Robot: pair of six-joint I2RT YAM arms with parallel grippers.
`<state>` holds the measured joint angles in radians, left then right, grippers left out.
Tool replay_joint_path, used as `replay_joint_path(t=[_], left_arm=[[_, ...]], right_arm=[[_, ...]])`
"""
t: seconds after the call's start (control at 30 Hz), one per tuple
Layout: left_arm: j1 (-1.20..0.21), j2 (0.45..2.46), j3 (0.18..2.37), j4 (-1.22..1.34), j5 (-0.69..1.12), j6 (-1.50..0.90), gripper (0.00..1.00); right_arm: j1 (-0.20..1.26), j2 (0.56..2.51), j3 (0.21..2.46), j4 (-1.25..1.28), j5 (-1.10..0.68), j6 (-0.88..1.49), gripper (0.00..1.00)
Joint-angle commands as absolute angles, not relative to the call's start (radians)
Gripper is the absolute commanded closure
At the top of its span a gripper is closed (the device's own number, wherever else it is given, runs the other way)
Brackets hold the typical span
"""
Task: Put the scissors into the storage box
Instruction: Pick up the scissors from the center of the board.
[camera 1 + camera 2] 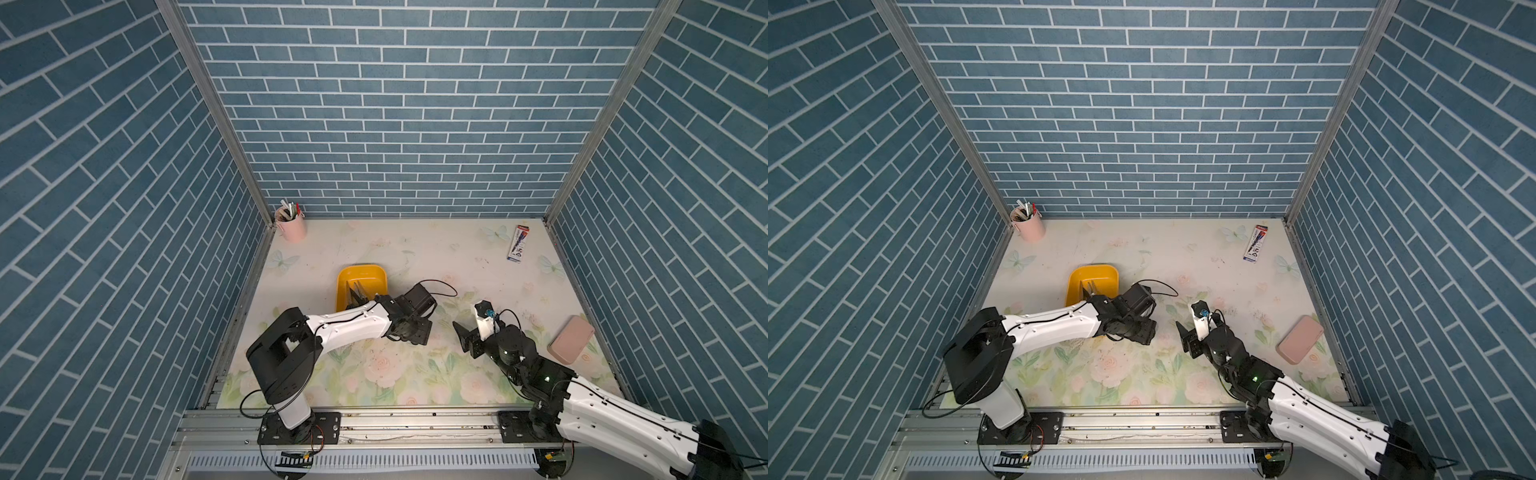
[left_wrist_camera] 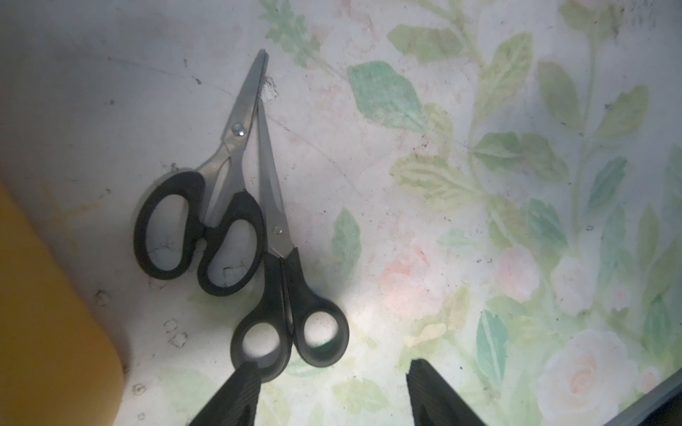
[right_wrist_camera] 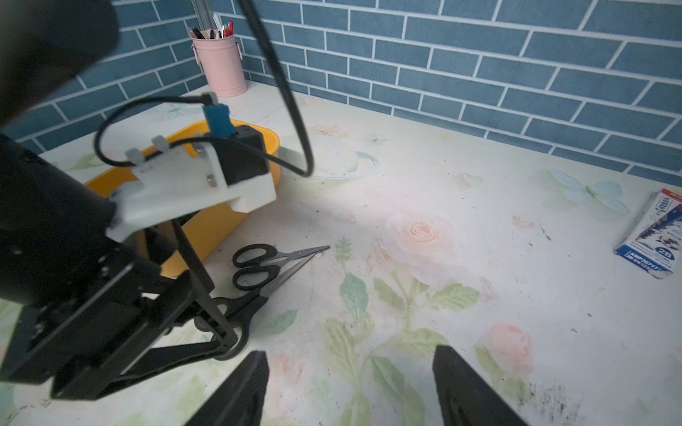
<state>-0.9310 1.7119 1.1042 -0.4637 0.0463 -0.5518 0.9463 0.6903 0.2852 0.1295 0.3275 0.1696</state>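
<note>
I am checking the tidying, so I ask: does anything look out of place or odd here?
Yes. A wide-handled pair of scissors and a slimmer pair lie overlapping on the table, beside the yellow box, not in it. Other scissors are already inside.

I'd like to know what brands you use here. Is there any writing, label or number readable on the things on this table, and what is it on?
"2B": on one end of the blue-and-white box, upside down in the right wrist view.
Other print on that box: too blurred there, too small in both top views.
Pink cup, yellow storage box, scissors, pink case: no writing visible.
</note>
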Motion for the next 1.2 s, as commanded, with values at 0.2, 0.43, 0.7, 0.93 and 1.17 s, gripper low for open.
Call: replay_joint_path(t=[0.2,0.43,0.7,0.93,1.17], left_arm=[[-0.939,1.786,1.172,-0.559,0.034,-0.525,0.43],[-0.937,1.757,1.135,-0.58,0.004,-0.546,0.5],[-0.933,1.81,1.123,-0.542,0.001,-0.543,0.53],[-0.926,1.835,1.126,-0.52,-0.011,-0.541,0.55],[-0.922,1.867,1.121,-0.509,-0.015,-0.531,0.56]], right_arm=[[0.948,0.678,0.209,0.164,0.346,0.205,0.26],[0.947,0.601,0.169,0.181,0.377,0.21,0.25],[0.947,0.596,0.156,0.202,0.352,0.202,0.25],[0.947,0.639,0.164,0.213,0.346,0.201,0.26],[0.947,0.658,0.17,0.215,0.353,0.202,0.26]])
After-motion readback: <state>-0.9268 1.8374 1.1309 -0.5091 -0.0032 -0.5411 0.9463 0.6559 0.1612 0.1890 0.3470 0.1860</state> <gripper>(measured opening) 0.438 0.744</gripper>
